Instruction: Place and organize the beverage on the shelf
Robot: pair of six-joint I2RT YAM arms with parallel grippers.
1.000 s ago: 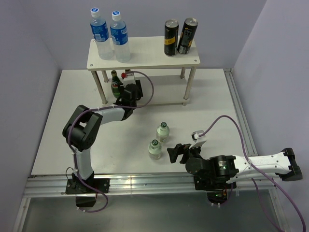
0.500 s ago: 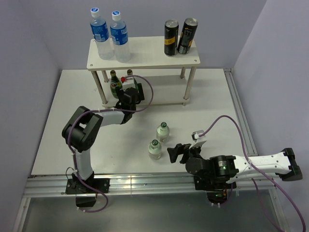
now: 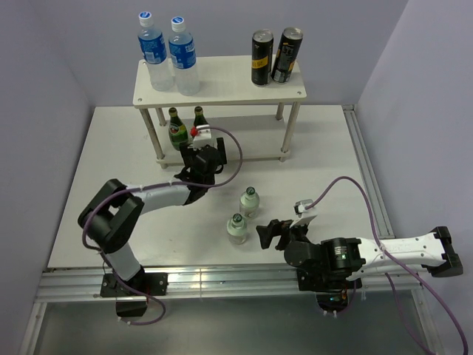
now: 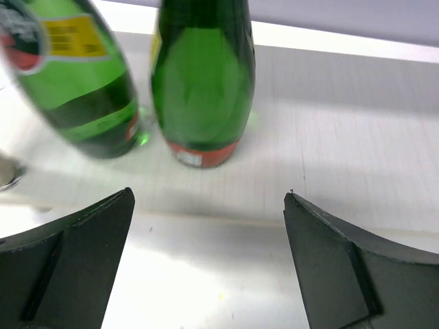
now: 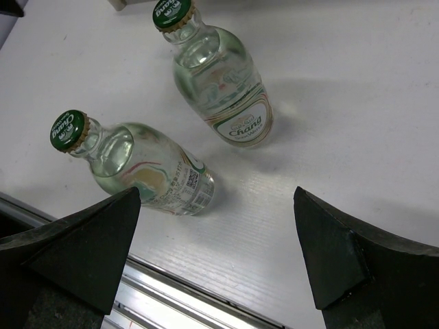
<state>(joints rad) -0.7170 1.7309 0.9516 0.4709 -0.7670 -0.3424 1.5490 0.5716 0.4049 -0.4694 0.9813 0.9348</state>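
Observation:
The cream-white shelf stands at the back. Two clear plastic bottles with blue labels are upright on its top board at the left. Two dark green glass bottles stand side by side on the lower board. My left gripper is open just in front of them, touching neither. Two clear glass bottles with green caps stand on the table. My right gripper hangs open just right of them, empty.
Two black cans stand on the shelf's top board at the right. The shelf's legs flank the lower board. A metal rail runs along the table's near edge, and purple walls close in the back and sides.
My left gripper has opened, let go of the green bottle on the lower board and drawn back toward the near side. The right arm has not moved.

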